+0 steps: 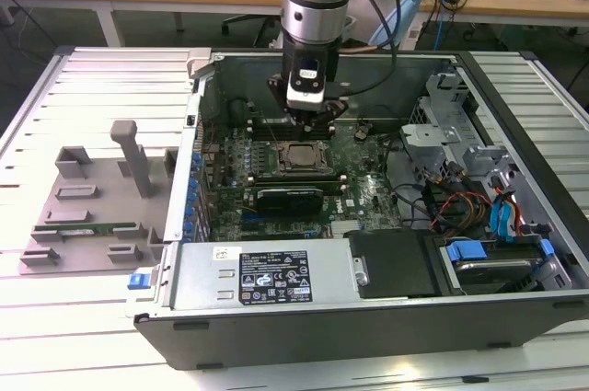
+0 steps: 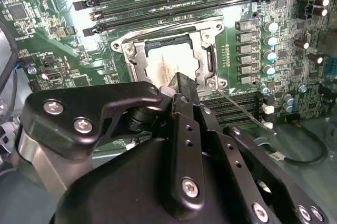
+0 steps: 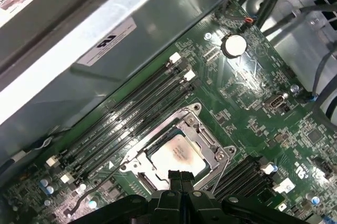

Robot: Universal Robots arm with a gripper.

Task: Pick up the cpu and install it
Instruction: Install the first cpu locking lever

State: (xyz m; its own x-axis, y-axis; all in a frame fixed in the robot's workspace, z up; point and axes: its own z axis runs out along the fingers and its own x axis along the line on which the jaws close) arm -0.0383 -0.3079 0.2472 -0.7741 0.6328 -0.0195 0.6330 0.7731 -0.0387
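Note:
The cpu (image 1: 296, 157) lies flat inside the open metal socket frame (image 1: 293, 159) on the green motherboard, in the middle of the open computer case. Both wrist views show its silver-grey top (image 2: 171, 60) (image 3: 176, 153) with a brownish smudge on it. My gripper (image 1: 308, 117) hangs just above the socket's far edge in the exterior view. Its two black fingertips (image 3: 179, 177) are pressed together with nothing between them, a little above the chip and apart from it. The gripper (image 2: 178, 84) body leaves the near part of the socket in sight in the exterior view.
Memory slots (image 3: 131, 124) run along one side of the socket, and a black card (image 1: 290, 196) lies on its near side. The case walls (image 1: 198, 133) surround the board. Drive cage and cables (image 1: 479, 198) are on the exterior view's right. A grey fixture tray (image 1: 92, 207) with a green stick is on its left.

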